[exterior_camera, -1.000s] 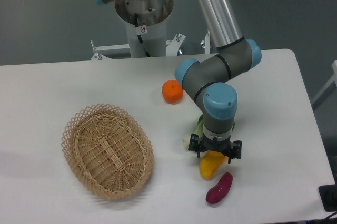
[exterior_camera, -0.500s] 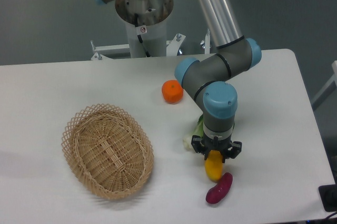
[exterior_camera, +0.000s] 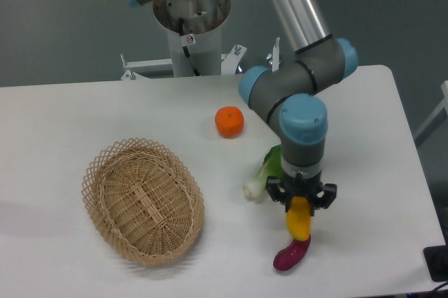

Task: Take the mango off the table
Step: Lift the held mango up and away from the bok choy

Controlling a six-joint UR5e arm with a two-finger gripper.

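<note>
The mango (exterior_camera: 299, 221) is a yellow-orange oblong fruit. It hangs end-down from my gripper (exterior_camera: 302, 207), whose two fingers are shut on its upper part. Its lower end is just over the top of a dark purple-red sweet potato (exterior_camera: 291, 254); I cannot tell if they touch. The mango is off the white table (exterior_camera: 105, 109). My wrist stands upright above it at the table's front right.
A round orange (exterior_camera: 229, 122) lies at the table's middle. A green and white leek-like vegetable (exterior_camera: 262, 174) lies left of my wrist. A woven wicker basket (exterior_camera: 143, 201) stands at the front left. The table's right edge is near.
My fingers closed on the mango, which turned from lying tilted to hanging upright. The arm has since risen and shifted right with the mango in it.
</note>
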